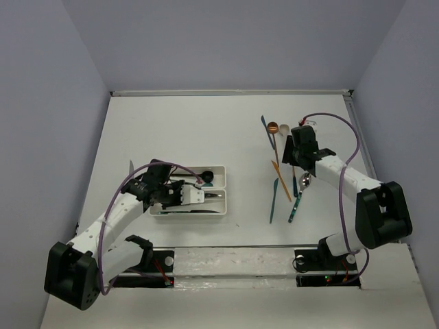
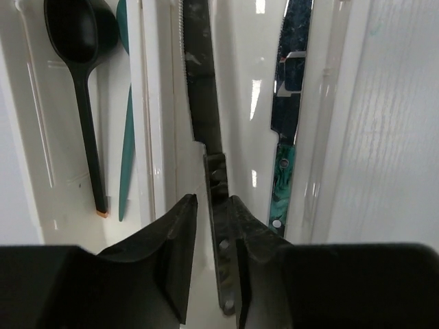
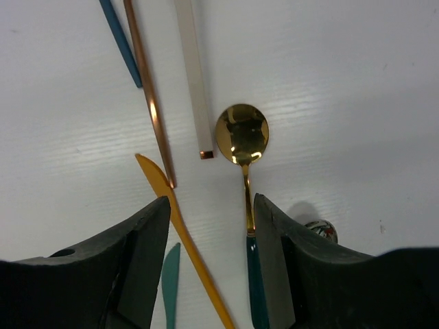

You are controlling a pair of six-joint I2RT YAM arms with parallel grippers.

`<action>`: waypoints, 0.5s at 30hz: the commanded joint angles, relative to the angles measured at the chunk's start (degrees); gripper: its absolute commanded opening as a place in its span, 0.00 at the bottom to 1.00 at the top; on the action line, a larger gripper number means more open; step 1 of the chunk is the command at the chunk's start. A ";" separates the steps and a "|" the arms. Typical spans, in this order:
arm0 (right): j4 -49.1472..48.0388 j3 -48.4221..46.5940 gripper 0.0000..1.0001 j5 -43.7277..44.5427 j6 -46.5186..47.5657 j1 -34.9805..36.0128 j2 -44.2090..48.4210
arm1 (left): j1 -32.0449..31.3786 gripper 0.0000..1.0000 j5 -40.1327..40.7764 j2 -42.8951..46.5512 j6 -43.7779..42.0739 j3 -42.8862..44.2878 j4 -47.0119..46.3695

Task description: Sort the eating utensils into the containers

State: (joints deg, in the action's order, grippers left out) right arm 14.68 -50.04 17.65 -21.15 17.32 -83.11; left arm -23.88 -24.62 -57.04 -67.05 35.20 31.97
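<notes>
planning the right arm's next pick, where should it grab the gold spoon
Probably take the gold spoon by its slim teal handle, right gripper straight down, jaws across it: the bowl is wide and rounded, and the orange knife lies close beside.

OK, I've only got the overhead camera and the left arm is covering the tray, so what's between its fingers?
Observer: A silver serrated knife. The left fingers straddle its handle, with a sliver of gap on one side.
Operator: Anything lying beside it?
Observer: A knife with a marbled green handle, in the same tray, against its wall.
Operator: And under the right arm?
Observer: The right fingers stand half open with a gold spoon between them, its teal handle running close along one finger.
</notes>
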 commanded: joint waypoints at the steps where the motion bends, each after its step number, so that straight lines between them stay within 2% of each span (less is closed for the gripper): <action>1: -0.53 -7.52 0.57 1.25 1.46 -0.10 -2.65 | -0.20 0.44 1.16 0.70 -0.19 -0.13 -0.68; 5: 0.44 -14.10 0.52 1.16 2.86 -0.10 -9.50 | -0.20 0.56 1.42 1.31 0.86 0.83 -0.15; 15: 3.69 -27.12 0.48 0.45 3.66 -3.17 -23.49 | -0.20 0.61 5.02 2.46 6.22 4.78 0.03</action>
State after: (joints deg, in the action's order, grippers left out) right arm 16.64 -71.81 17.50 -18.57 15.59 -103.72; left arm -23.94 -21.45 -55.86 -64.03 36.18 31.57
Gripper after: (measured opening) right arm 0.482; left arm 0.604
